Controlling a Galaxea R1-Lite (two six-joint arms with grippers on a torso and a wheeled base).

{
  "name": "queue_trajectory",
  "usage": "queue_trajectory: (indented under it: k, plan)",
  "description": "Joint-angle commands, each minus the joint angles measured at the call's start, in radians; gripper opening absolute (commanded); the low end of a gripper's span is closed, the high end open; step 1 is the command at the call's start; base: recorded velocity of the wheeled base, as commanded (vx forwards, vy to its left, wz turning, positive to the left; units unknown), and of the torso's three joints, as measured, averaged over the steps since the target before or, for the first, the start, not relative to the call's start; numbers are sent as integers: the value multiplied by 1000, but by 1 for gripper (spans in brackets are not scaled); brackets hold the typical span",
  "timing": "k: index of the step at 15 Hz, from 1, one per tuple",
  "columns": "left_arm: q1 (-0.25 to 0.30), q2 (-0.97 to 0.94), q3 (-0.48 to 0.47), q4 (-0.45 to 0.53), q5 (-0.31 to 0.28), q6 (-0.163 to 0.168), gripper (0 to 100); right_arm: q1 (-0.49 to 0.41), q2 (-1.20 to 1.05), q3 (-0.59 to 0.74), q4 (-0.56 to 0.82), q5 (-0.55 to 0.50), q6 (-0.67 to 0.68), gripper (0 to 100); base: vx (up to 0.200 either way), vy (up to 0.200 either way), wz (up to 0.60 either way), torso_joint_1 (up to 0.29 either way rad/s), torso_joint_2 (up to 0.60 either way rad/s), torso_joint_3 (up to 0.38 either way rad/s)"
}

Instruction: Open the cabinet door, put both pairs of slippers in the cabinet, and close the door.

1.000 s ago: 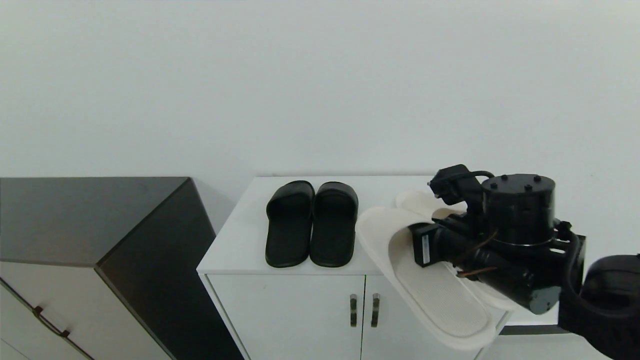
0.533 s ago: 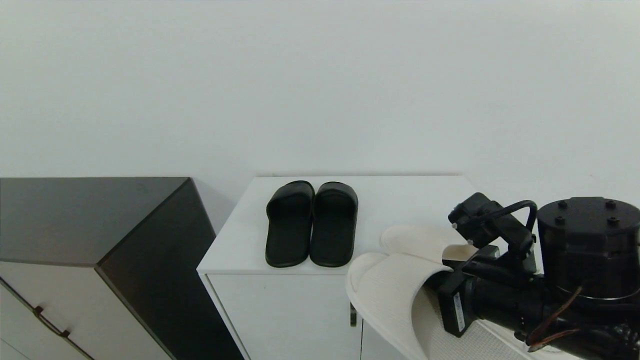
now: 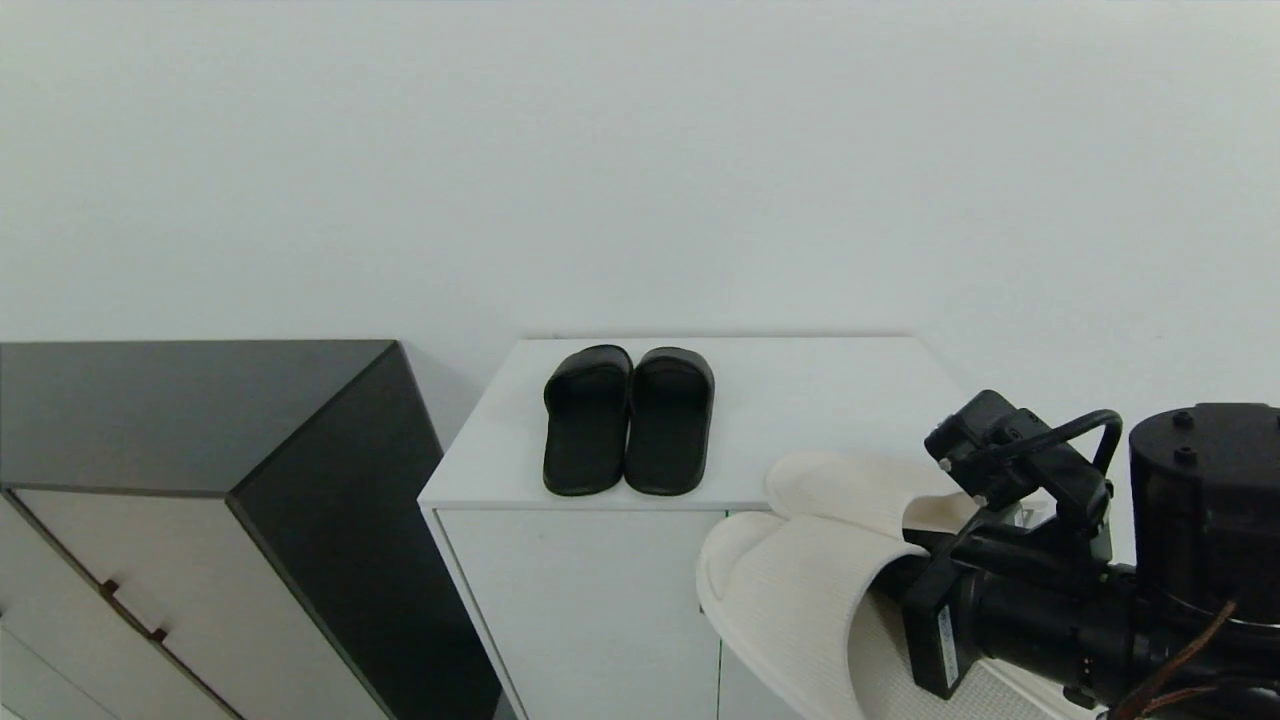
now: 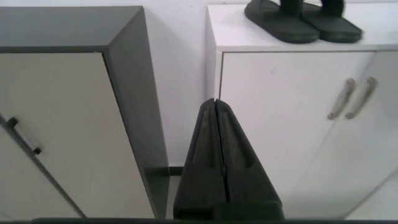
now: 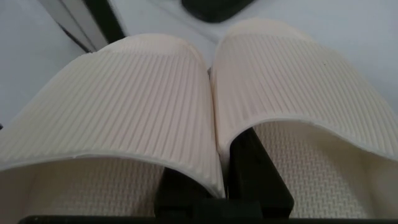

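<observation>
White slippers (image 3: 800,570) are the pair that has just changed place: one second ago they hung over the right part of the white cabinet's top (image 3: 800,390), and now they are carried off it, lower and closer to the robot, in front of the upper part of the right door. The right gripper (image 5: 219,186) has them clenched, its fingers pushed under the two ribbed straps and pinching the inner edges together, so both slippers hang as one bundle. The whole head picture also shifted a little in the last half second, so we take the camera to have moved; the black slippers (image 3: 628,420) have not moved and lie side by side on the cabinet top, toes to the wall. For the task, this means to us that one pair is picked up but cannot go in yet, because both doors (image 3: 580,600) are closed, with the two handles (image 4: 351,98) untouched. The left gripper (image 4: 215,109) is pressed closed on nothing and sits low before the left door, apart from the handles; we judge that opening a door is the step in hand. Beside the white cabinet stands a dark cabinet (image 3: 190,400) with pale drawer fronts, and behind both is a plain pale wall (image 3: 640,150).
</observation>
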Motion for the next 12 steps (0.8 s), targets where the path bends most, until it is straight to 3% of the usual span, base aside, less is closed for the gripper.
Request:
queue_trajectory:
  k: [1,9,12]
  plan:
    - [1,2,0,1,0,0,0,-2,-9,6,-1,3,1,0,0,0,0,0,0,0]
    - [-1,2,0,1,0,0,0,0,-32,25,1,47,-2,0,0,0,0,0,0,0]
    - [1,2,0,1,0,1,0,0,-32,32,1,49,-2,0,0,-200,0,2,4,4]
